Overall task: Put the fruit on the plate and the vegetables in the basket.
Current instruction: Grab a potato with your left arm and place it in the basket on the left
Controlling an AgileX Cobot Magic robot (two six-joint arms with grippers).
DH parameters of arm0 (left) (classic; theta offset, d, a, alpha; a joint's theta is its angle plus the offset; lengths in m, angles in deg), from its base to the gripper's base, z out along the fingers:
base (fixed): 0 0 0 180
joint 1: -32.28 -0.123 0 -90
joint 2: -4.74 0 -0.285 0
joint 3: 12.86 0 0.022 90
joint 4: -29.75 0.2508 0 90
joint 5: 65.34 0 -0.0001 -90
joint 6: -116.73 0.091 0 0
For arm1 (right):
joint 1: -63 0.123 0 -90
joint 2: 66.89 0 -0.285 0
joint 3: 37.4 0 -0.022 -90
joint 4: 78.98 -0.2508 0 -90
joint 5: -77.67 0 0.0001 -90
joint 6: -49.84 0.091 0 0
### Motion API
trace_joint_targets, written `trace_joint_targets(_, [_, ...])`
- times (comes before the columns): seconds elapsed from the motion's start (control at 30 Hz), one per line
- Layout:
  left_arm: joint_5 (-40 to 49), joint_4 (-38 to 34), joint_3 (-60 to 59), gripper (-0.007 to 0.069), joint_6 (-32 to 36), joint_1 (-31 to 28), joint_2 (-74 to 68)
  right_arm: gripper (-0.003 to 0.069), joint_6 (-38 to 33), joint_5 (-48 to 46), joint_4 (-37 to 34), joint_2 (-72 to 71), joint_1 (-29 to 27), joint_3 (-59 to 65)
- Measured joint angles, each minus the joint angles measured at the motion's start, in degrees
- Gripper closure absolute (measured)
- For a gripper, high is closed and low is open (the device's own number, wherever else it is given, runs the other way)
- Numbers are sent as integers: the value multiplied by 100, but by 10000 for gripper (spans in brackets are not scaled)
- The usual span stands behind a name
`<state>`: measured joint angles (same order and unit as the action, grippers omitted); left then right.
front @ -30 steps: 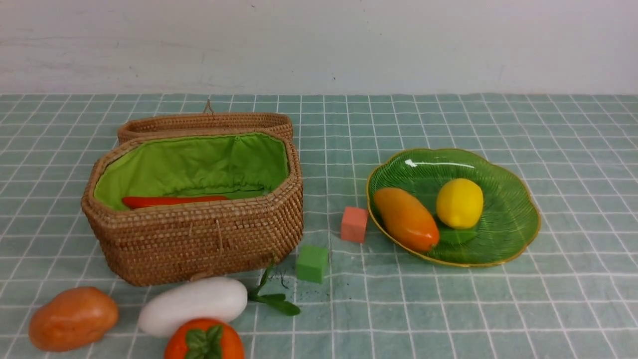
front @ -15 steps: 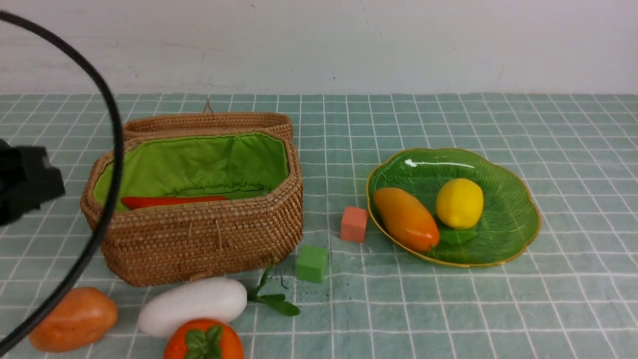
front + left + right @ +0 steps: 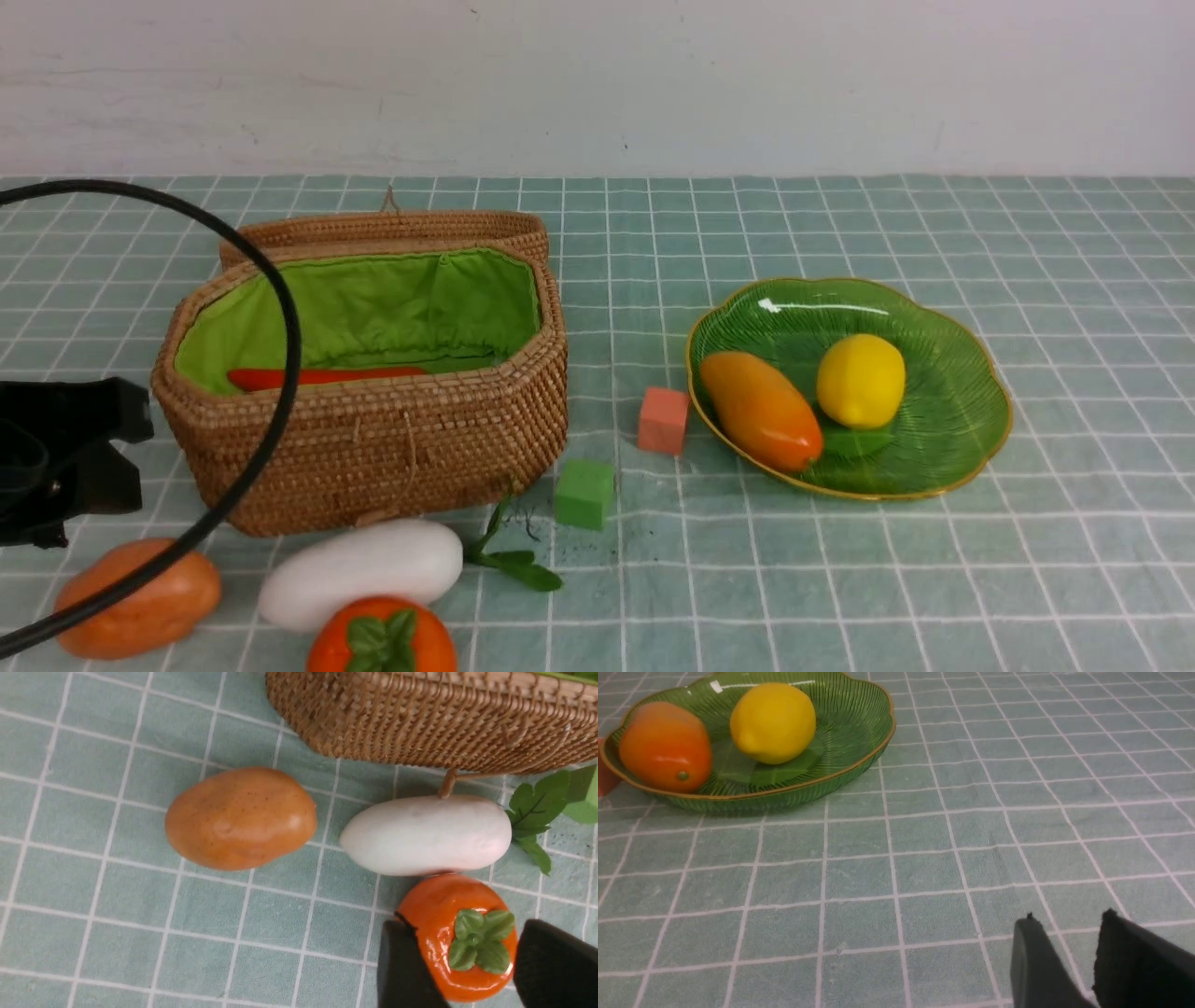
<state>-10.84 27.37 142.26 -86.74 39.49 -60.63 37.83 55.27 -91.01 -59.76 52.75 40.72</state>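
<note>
The left gripper (image 3: 467, 927), raised well above the table, is released; only the left wrist view shows this. Only the right wrist view shows the right gripper (image 3: 1069, 919): slightly parted, empty, the plate (image 3: 878, 751) well ahead.

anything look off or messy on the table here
Only small dark specks scattered on the tablecloth beside the green cube, like crumbs. Nothing else looks spilled, tipped or damaged.

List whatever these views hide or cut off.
- Basket interior, front view: its near wall hides all but a strip of the red pepper.
- Persimmon, front view: cut by the bottom edge.
- Right tool: absent from front view; right wrist view shows only its fingertips.
- Left tool, front view: cut by the left edge.
</note>
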Motion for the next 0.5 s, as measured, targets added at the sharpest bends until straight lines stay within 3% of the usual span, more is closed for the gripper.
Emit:
trace_joint_targets(0.03, [0,109,0,217,-74,0,0,445,0,0,0,0,0,0])
trace_joint_targets(0.07, [-8,109,0,217,-90,0,0,444,0,0,0,0,0,0])
trace_joint_targets(0.17, [-185,357,0,88,-498,0,-111,440,0,0,0,0,0,0])
trace_joint_targets(0.27, [-373,638,0,6,-683,0,-475,436,0,0,0,0,0,0])
trace_joint_targets(0.43, [-463,1408,0,-15,-482,0,-1197,431,0,0,0,0,0,0])
trace_joint_targets(0.5, [-514,1733,0,6,270,0,-1563,426,0,0,0,0,0,0])
